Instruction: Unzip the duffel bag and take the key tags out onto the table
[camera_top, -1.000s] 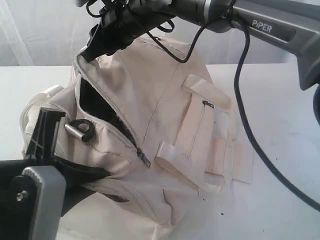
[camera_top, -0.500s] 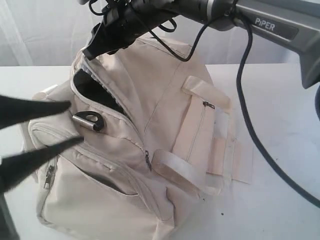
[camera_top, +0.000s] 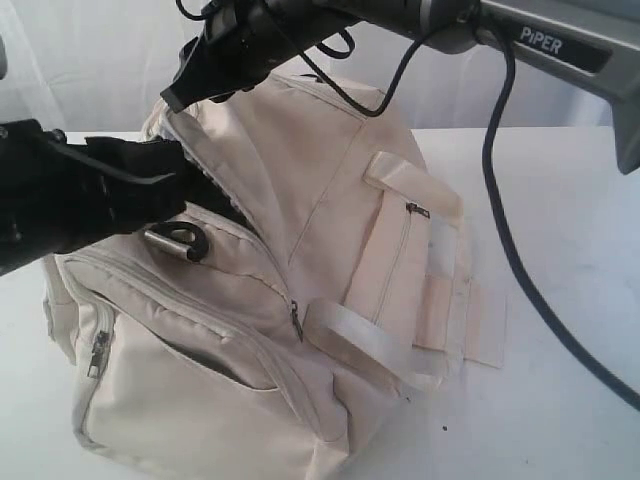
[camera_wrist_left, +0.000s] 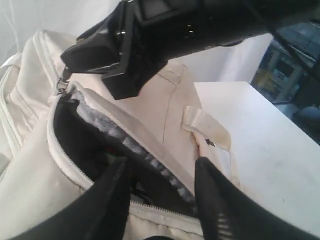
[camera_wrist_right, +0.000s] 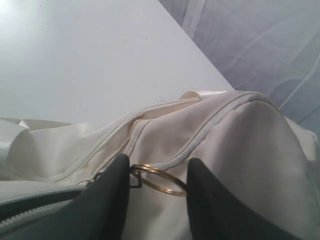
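The cream duffel bag (camera_top: 300, 220) lies on the white table (camera_top: 570, 330), its top zip partly undone over dark lining (camera_wrist_left: 75, 145). At the bag's top end my right gripper (camera_top: 178, 98) is shut on the metal ring zipper pull (camera_wrist_right: 159, 180), which spans its two fingers (camera_wrist_right: 112, 200). My left gripper (camera_top: 185, 172) reaches in from the left, open, its tips (camera_wrist_left: 161, 165) at the mouth of the opening. A faint red and green speck (camera_wrist_left: 111, 155) shows in the dark inside; the key tags cannot be made out.
A black D-ring with a metal bar (camera_top: 178, 241) hangs just below the opening. A webbing handle (camera_top: 360, 340) loops over the bag's near side. The right arm's cable (camera_top: 505, 250) trails across the table. A zipped side pocket (camera_top: 100, 345) faces front left.
My left gripper has come up from low in front of the bag to the mouth of the opening. The right gripper keeps the zipper pull at nearly the same spot.
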